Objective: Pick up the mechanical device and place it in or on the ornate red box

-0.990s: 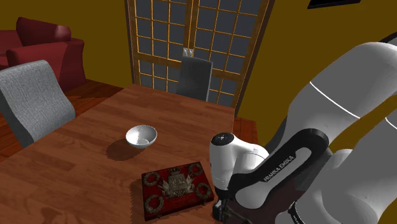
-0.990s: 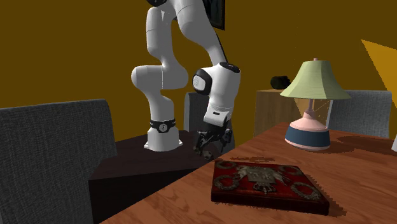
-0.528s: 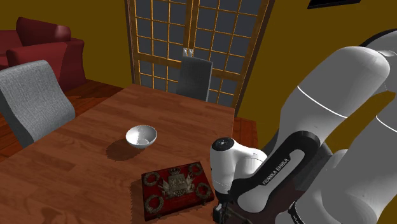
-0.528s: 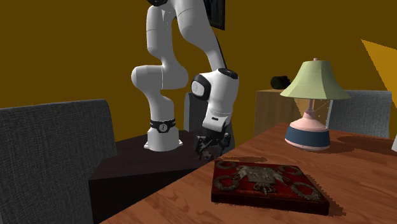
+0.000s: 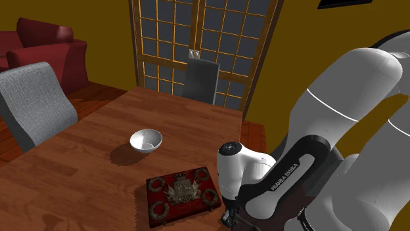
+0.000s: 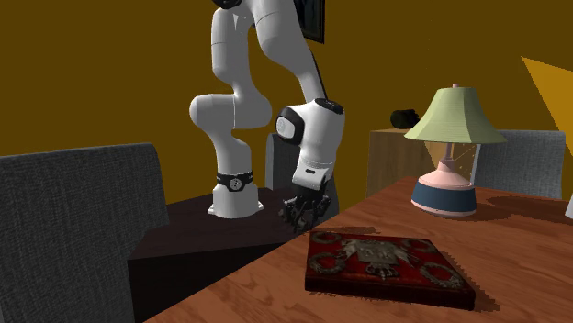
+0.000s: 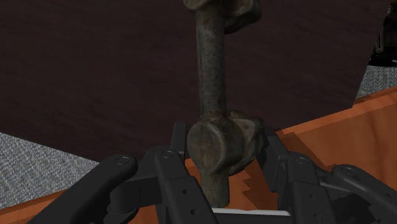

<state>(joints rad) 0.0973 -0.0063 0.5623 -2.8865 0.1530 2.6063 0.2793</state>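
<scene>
The jaws sit narrow around the mechanical device [image 7: 221, 145], pressing on both sides of its rounded hub, probably because that thick part gives a surer hold than the thin rod pointing away from the hand. The device hangs low at the table [image 6: 514, 275] edge, just beside the ornate red box [image 6: 386, 264], so only a short carry should be needed.

On the brown wooden desk [image 5: 79, 170], the ornate red box [image 5: 182, 195] lies near the stand-side edge, with the white round bowl [image 5: 146, 140] beyond it. The black end effector [image 6: 304, 215] hangs just beside the box, clasping the dark metal mechanical device [image 7: 219, 143].
</scene>
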